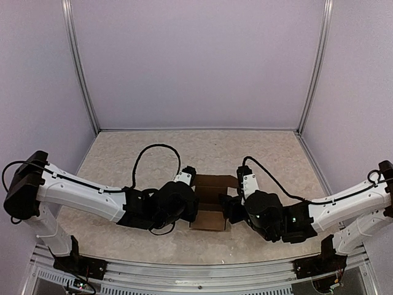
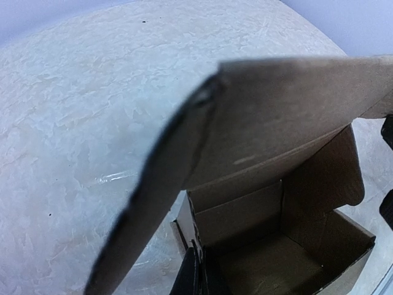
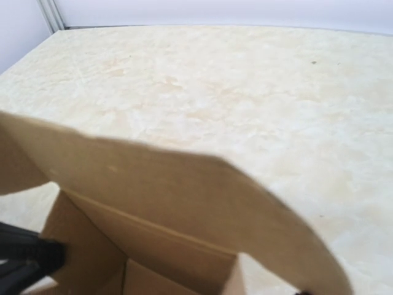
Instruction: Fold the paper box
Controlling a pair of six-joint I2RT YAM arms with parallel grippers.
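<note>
2 arms meet at 1 workpiece, near the front centre of the speckled beige table (image 1: 123, 160). The left arm reaches in from the left with a black cable (image 1: 156, 147) looped above it, and the left gripper (image 1: 191, 200) sits at the left wall of the paper box (image 1: 210, 220). The left wrist view shows 1 dark fingertip (image 2: 189, 276) against that wall at the bottom of frame; the fingers are shut, but I cannot tell whether they pinch cardboard. Box: plain brown cardboard, partly erected, top open, standing on the table between the 2 grippers. Contents: only bare cardboard floor and upright walls visible inside. 1 large flap is raised on the far side, leaning over the cavity. The right gripper (image 1: 229, 209) is at the box's right wall. Its wrist view is mostly filled by the table top, with a curved-edge flap across the lower part and a dark finger at the lower left; the gripper is open, but its hold cannot be told.
</note>
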